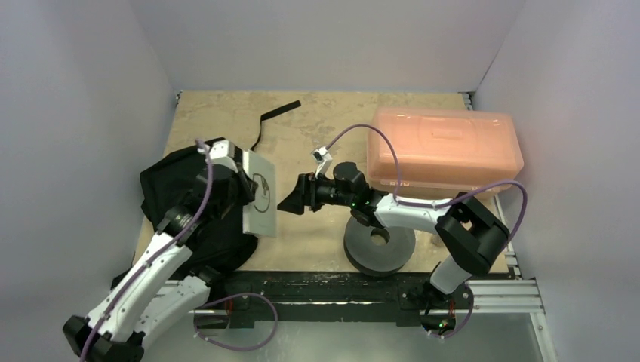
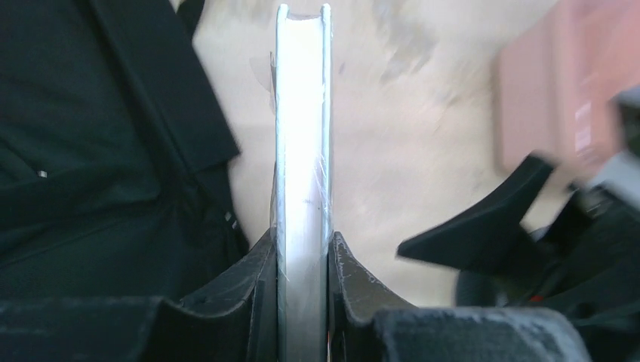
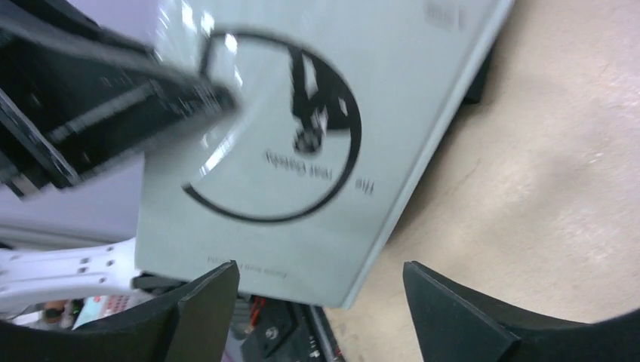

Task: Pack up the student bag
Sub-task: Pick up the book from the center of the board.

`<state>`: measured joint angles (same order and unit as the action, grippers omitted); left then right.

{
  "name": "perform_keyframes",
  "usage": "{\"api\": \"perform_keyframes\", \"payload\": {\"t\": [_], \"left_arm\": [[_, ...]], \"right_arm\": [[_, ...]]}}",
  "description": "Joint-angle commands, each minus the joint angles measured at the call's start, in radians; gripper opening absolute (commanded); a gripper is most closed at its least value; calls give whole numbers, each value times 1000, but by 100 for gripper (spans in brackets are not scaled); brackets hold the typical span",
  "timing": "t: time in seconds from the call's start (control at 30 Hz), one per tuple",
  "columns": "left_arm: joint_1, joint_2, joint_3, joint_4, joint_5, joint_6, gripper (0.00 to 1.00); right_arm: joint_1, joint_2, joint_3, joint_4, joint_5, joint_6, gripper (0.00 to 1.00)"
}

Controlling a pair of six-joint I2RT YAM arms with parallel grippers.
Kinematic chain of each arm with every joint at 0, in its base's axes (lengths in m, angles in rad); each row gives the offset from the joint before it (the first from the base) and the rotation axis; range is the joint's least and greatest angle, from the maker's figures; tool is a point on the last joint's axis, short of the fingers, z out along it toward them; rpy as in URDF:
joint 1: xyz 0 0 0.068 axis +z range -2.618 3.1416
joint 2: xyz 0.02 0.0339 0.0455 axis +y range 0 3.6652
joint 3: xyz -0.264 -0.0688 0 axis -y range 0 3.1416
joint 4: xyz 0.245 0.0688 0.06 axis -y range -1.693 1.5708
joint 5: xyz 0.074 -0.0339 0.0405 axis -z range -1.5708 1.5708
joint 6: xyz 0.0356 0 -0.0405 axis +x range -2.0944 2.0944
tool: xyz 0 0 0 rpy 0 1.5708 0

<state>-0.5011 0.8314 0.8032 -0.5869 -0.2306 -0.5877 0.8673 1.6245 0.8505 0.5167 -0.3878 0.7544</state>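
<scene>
A thin pale grey book (image 1: pixel 260 197) with a black ring printed on its cover is clamped between the fingers of the left gripper (image 2: pixel 302 253). It is held just right of the large soft black fabric backpack (image 1: pixel 177 200), which lies slumped on the left side of the tabletop (image 1: pixel 317 132). The right gripper (image 1: pixel 293 200) is held just right of the book, its fingers spread wide with nothing between them. A translucent orange plastic lidded box (image 1: pixel 444 149) is seen at the far right, and a dark grey round spool (image 1: pixel 380 247) lies nearer, just in front of it.
</scene>
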Motion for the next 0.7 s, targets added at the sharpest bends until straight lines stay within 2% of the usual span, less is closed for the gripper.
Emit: {"api": "perform_keyframes", "payload": {"t": [0.0, 0.1, 0.3, 0.4, 0.47, 0.57, 0.67], "left_arm": [[31, -182, -33, 392, 12, -148, 0], [37, -264, -92, 563, -14, -271, 0], [51, -281, -176, 861, 62, -536, 0], [53, -277, -250, 1036, 91, -645, 0], [55, -271, -293, 1144, 99, -702, 0], [54, -251, -363, 1301, 95, -751, 0], [53, -207, -437, 1478, 63, -776, 0]], "right_arm": [[-5, -88, -69, 118, -58, 148, 89], [-5, -123, -118, 246, -32, 296, 99], [-5, -112, -172, 646, 2, 586, 99], [-5, -98, -185, 776, 39, 685, 99], [-5, -96, -206, 858, 98, 736, 91], [-2, -106, -211, 897, 173, 781, 74], [22, -117, -200, 921, 240, 802, 65]]}}
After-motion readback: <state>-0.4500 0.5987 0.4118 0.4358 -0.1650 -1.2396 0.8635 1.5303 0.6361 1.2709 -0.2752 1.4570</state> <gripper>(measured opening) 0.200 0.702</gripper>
